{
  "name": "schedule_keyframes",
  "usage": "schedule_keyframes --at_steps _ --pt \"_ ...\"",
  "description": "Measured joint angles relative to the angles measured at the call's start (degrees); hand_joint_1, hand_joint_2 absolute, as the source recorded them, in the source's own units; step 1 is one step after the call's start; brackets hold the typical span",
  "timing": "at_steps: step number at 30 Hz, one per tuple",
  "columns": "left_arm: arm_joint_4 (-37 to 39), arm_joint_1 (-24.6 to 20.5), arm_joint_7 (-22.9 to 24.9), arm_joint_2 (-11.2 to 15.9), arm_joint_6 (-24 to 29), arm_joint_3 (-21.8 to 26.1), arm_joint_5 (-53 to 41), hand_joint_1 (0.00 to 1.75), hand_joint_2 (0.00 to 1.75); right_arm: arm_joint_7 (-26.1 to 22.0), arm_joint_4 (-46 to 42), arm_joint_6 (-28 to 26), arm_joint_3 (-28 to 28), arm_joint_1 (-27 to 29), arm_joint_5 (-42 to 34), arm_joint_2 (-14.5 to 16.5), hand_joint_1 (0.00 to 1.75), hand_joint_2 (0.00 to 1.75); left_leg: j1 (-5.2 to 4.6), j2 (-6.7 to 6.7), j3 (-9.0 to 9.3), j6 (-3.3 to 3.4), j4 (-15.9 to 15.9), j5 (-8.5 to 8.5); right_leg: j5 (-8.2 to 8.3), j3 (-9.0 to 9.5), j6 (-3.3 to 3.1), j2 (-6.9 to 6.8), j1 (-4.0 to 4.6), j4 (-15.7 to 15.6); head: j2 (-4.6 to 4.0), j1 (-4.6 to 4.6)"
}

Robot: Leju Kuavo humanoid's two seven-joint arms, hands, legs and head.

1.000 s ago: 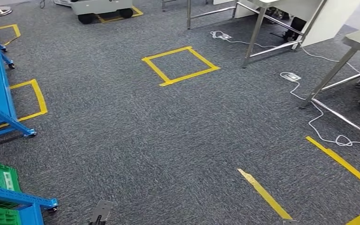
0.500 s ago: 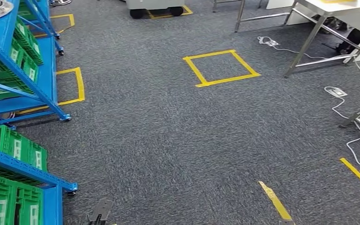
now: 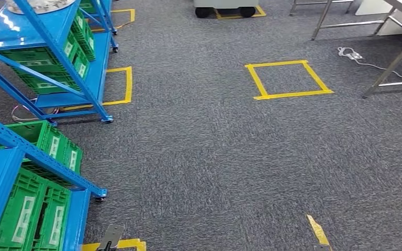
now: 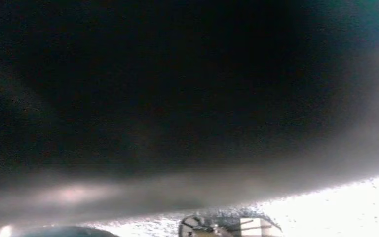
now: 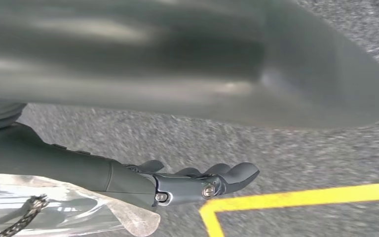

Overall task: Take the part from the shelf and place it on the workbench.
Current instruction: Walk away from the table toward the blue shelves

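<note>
1. Grey speckled carpet (image 3: 204,157) covers most of the head view, with a yellow tape square (image 3: 288,78) marked on it in the middle distance.
2. Over the last second the whole view has swung, so the camera has turned, not the things. Two blue shelf racks now stand in view at the left, one near (image 3: 42,159) and one farther (image 3: 10,31), both holding green crates (image 3: 36,214). Steel workbench legs (image 3: 392,63) have slid out to the far right edge.
3. That turn suggests the robot is facing round toward the shelves, which suits a trip to fetch the part. Nothing here settles that for certain.
4. A silvery round object (image 3: 39,5) sits on top of the farther rack, cut off by the picture edge. It may be the part, but too little of it shows to be sure. No workbench top that shows carries a part.
5. The right hand (image 5: 197,182) hangs over the carpet near a yellow tape line (image 5: 301,197), fingers loosely curled and apart, holding nothing.
6. The left wrist view is dark and blurred, so I cannot tell how the left hand is set or whether it holds anything.
7. A small grey piece (image 3: 110,238) at the near edge of the head view is too cropped to identify.
</note>
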Motion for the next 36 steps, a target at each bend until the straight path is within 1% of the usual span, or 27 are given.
schedule_keyframes --at_steps 2,4,6,8,9,10,11,12,13,14,15,16,17,19,20,21,23,25,26,27,28,29,30,32,34,35,36 --pt "0.00 -0.09 -0.04 0.01 -0.02 0.00 0.06 0.00 0.00 -0.04 -0.02 0.02 0.03 -0.10 0.07 0.00 0.00 0.00 -0.46 1.26 1.24 0.54 -2.66 0.08 -0.37 0.31 0.57 -1.12 0.27 0.00 -0.01 0.08" --pt "0.00 0.10 -0.05 0.04 -0.05 0.01 0.10 0.00 0.00 -0.07 -0.07 0.03 0.18 -0.26 0.21 -0.01 0.00 0.00 -0.42 0.19 1.18 1.11 -3.01 0.11 -0.71 0.52 1.20 -1.96 0.23 -0.09 -0.01 0.09" --pt "0.00 0.23 -0.06 0.05 -0.10 0.03 0.13 0.00 0.00 -0.13 -0.11 0.06 0.40 -0.35 0.35 -0.01 0.00 0.00 -0.13 -1.02 1.39 1.73 -3.46 0.31 -2.18 -0.29 1.80 0.17 -0.01 1.80 -0.01 0.33" --pt "0.00 0.04 -0.08 -0.02 -0.19 0.06 0.16 0.00 0.00 -0.16 -0.14 0.08 0.57 -0.19 0.44 -0.01 0.00 0.00 0.05 -2.34 1.51 2.20 -3.64 0.37 -5.49 -3.53 2.13 3.45 -0.16 8.44 -0.01 0.67" --pt "0.00 -0.04 -0.08 -0.06 -0.23 0.07 0.17 0.00 0.00 -0.14 -0.14 0.09 0.63 -0.06 0.48 0.00 0.00 0.00 0.05 -3.08 1.50 2.35 -3.61 0.34 -7.07 -5.70 2.21 4.20 -0.18 12.56 0.00 0.71" --pt "0.00 -0.03 -0.08 -0.09 -0.27 0.08 0.18 0.00 0.00 -0.10 -0.15 0.08 0.67 0.07 0.52 -0.01 0.00 0.00 0.04 -3.84 1.54 2.40 -3.59 0.30 -7.88 -7.52 2.26 4.51 -0.18 15.68 0.00 0.72" --pt "0.00 0.04 -0.08 -0.10 -0.31 0.09 0.18 0.00 0.00 -0.06 -0.15 0.07 0.70 0.14 0.59 -0.01 0.00 0.00 0.04 -4.64 1.63 2.40 -3.56 0.26 -7.50 -8.50 2.27 4.65 -0.18 16.81 0.00 0.73" --pt "0.00 0.10 -0.08 -0.10 -0.34 0.10 0.19 0.00 0.00 -0.02 -0.16 0.07 0.74 0.17 0.67 -0.03 0.00 0.00 0.07 -5.49 1.76 2.33 -3.53 0.20 -5.92 -8.37 2.26 4.80 -0.21 15.62 0.00 0.73" --pt "0.00 0.14 -0.08 -0.13 -0.39 0.11 0.19 0.00 0.00 0.01 -0.16 0.06 0.77 0.18 0.76 -0.05 0.00 0.00 0.13 -6.32 1.96 2.18 -3.50 0.09 -3.48 -7.22 2.22 5.26 -0.30 12.36 0.00 0.73" --pt "0.00 0.14 -0.08 -0.15 -0.43 0.13 0.20 0.00 0.00 0.02 -0.17 0.07 0.80 0.18 0.86 -0.07 0.00 0.00 0.20 -7.11 2.12 1.96 -3.46 -0.06 -1.20 -5.61 2.20 6.49 -0.47 8.42 0.00 0.75" --pt "0.00 0.08 -0.07 -0.17 -0.47 0.15 0.20 0.00 0.00 0.03 -0.17 0.09 0.84 0.20 0.96 -0.08 0.00 0.00 0.20 -7.88 2.18 1.69 -3.31 -0.22 0.32 -3.99 2.16 7.89 -0.69 4.75 0.00 0.76" --pt "0.00 0.03 -0.06 -0.19 -0.50 0.16 0.22 0.00 0.00 0.07 -0.17 0.12 0.88 0.22 1.06 -0.08 0.00 0.00 0.21 -8.55 2.08 1.36 -3.19 -0.28 0.97 -2.76 2.02 9.05 -0.82 2.31 0.00 0.76" --pt "0.00 0.02 -0.04 -0.18 -0.53 0.17 0.24 0.00 0.00 0.13 -0.17 0.15 0.92 0.24 1.14 -0.07 0.00 0.00 0.24 -9.17 1.88 1.03 -3.11 -0.25 0.86 -2.12 1.82 9.74 -0.86 1.24 0.00 0.77" --pt "0.00 0.22 0.03 -0.13 -0.58 0.17 0.28 0.00 0.00 0.24 -0.17 0.18 1.09 0.26 1.28 -0.05 0.00 0.00 0.42 -10.13 1.49 0.40 -3.05 -0.17 0.60 -1.60 1.14 8.88 -0.74 0.78 0.00 0.73" --pt "0.00 0.36 0.07 -0.10 -0.59 0.17 0.30 0.00 0.00 0.25 -0.18 0.18 1.19 0.26 1.32 -0.05 0.00 0.00 0.40 -9.50 1.29 0.10 -2.72 -0.48 0.62 -1.47 0.81 8.25 -0.75 0.61 0.00 0.68" --pt "0.00 0.41 0.09 -0.08 -0.60 0.17 0.31 0.00 0.00 0.24 -0.20 0.16 1.26 0.27 1.35 -0.05 0.00 0.00 0.35 -8.17 0.73 -0.20 -1.52 -1.30 0.62 -1.29 0.43 7.50 -0.76 0.43 0.00 0.48" --pt "0.00 0.21 0.10 -0.07 -0.60 0.17 0.36 0.00 0.00 0.22 -0.24 0.14 1.32 0.39 1.41 -0.07 0.00 0.00 0.29 -4.72 -2.12 -0.70 4.42 -4.43 0.44 -0.94 -0.22 5.73 -0.61 0.22 0.00 0.15" --pt "0.00 0.07 0.10 -0.07 -0.64 0.17 0.48 0.00 0.00 0.25 -0.25 0.15 1.35 0.59 1.53 -0.07 0.00 0.00 0.44 -3.50 -5.84 -0.96 11.89 -7.20 0.09 -0.65 -0.59 3.80 -0.35 0.23 -0.01 0.04" --pt "0.00 0.14 0.10 -0.06 -0.68 0.17 0.56 0.00 0.00 0.27 -0.25 0.18 1.39 0.63 1.60 -0.07 0.00 0.00 0.47 -3.38 -6.74 -0.99 13.61 -7.21 -0.09 -0.46 -0.65 2.96 -0.26 0.23 -0.01 0.02" --pt "0.00 0.25 0.10 -0.05 -0.71 0.17 0.60 0.00 0.00 0.28 -0.24 0.19 1.48 0.62 1.66 -0.07 0.00 0.00 0.46 -3.28 -6.54 -0.92 13.08 -6.07 -0.29 -0.22 -0.65 2.21 -0.19 0.23 -0.01 0.01" --pt "0.00 0.33 0.11 -0.03 -0.74 0.18 0.63 0.00 0.00 0.28 -0.24 0.19 1.58 0.58 1.70 -0.07 0.00 0.00 0.42 -2.97 -5.26 -0.72 10.36 -4.02 -0.51 0.11 -0.62 1.51 -0.12 0.23 0.00 0.00" --pt "0.00 0.36 0.11 -0.01 -0.79 0.18 0.64 0.00 0.00 0.28 -0.24 0.19 1.71 0.54 1.74 -0.07 0.00 0.00 0.25 -1.96 -3.37 -0.35 6.41 -1.76 -0.77 0.45 -0.54 0.86 -0.06 0.21 -0.01 0.01" --pt "0.00 0.30 0.13 0.02 -0.83 0.18 0.64 0.00 0.00 0.28 -0.24 0.19 1.82 0.51 1.78 -0.07 0.00 0.00 -0.08 -0.66 -1.54 0.05 2.73 -0.23 -1.06 0.68 -0.35 0.21 0.10 0.20 -0.01 0.03" --pt "0.00 0.07 0.19 0.02 -0.93 0.17 0.66 0.00 0.00 0.33 -0.24 0.19 2.02 0.53 1.90 -0.07 0.00 0.00 -0.69 1.25 0.47 0.77 -1.62 0.60 -1.54 1.04 0.23 -1.08 0.40 0.21 -0.01 0.07" --pt "0.00 0.09 0.28 0.02 -0.99 0.18 0.69 0.00 0.00 0.46 -0.24 0.19 2.21 0.41 2.11 -0.07 0.00 0.00 -0.83 0.53 0.55 1.18 -2.30 0.29 -1.79 1.40 0.82 -2.38 0.55 0.12 0.00 0.13" --pt "0.00 0.27 0.35 0.04 -1.02 0.20 0.70 0.00 0.00 0.59 -0.24 0.19 2.34 0.27 2.29 -0.07 0.00 0.00 -0.71 -0.10 0.57 1.38 -2.48 0.41 -2.09 1.32 1.17 -1.90 0.49 0.44 0.00 0.23" --pt "0.00 0.41 0.42 0.06 -1.01 0.22 0.71 0.00 0.00 0.72 -0.24 0.15 2.47 0.10 2.45 -0.07 0.00 0.00 -0.51 -0.68 0.68 1.62 -2.70 0.51 -2.83 0.87 1.48 -0.56 0.41 1.54 0.00 0.27"
